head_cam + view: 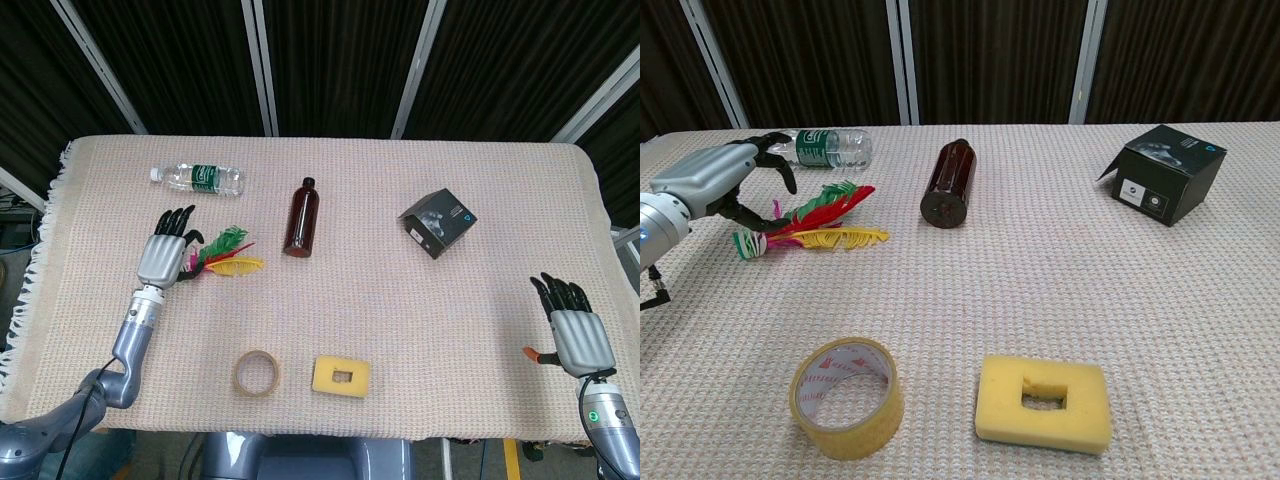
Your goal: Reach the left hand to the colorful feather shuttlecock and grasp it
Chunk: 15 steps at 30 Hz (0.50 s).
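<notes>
The colorful feather shuttlecock [228, 255] lies on the woven cloth, left of centre, its green, red and yellow feathers [830, 218] pointing right. Its white and green base [749, 243] points left. My left hand [165, 254] hovers over that base end with its fingers apart and curved; the chest view shows the left hand [712, 186] just above and behind the base, holding nothing. In the head view the hand hides the base. My right hand [576, 332] hovers open near the table's front right corner, far from the shuttlecock.
A clear water bottle [200, 179] lies behind the shuttlecock. A brown bottle [303, 217] lies to its right. A black box [438, 222] sits at the back right. A tape roll [847, 397] and a yellow sponge [1044, 402] lie near the front edge.
</notes>
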Each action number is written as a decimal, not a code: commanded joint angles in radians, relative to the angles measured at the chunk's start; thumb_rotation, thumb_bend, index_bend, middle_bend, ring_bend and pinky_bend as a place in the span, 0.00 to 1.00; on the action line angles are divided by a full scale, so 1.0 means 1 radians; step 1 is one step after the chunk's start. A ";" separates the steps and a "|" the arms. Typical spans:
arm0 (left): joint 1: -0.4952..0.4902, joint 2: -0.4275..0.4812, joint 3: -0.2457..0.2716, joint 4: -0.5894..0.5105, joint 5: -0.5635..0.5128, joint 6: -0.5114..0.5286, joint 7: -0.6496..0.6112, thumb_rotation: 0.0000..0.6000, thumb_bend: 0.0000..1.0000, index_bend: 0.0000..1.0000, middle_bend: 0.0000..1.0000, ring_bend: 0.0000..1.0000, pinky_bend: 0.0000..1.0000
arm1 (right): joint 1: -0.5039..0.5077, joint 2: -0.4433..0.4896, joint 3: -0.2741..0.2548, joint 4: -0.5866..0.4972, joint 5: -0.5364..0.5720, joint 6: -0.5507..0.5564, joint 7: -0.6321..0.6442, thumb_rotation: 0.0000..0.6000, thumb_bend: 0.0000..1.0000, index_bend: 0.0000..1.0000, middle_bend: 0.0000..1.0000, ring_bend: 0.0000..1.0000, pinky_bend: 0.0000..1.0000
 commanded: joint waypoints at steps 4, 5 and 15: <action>-0.066 -0.065 0.009 0.077 0.011 -0.049 -0.070 1.00 0.25 0.42 0.00 0.00 0.00 | -0.001 0.008 0.001 0.000 0.013 -0.003 0.011 1.00 0.03 0.00 0.00 0.00 0.00; -0.074 -0.073 0.011 0.085 0.014 -0.054 -0.089 1.00 0.25 0.42 0.00 0.00 0.00 | -0.001 0.009 0.000 0.001 0.014 -0.003 0.012 1.00 0.03 0.00 0.00 0.00 0.00; -0.143 -0.163 0.020 0.215 0.025 -0.069 -0.142 1.00 0.31 0.47 0.00 0.00 0.00 | 0.001 0.027 -0.005 0.005 0.023 -0.019 0.042 1.00 0.03 0.00 0.00 0.00 0.00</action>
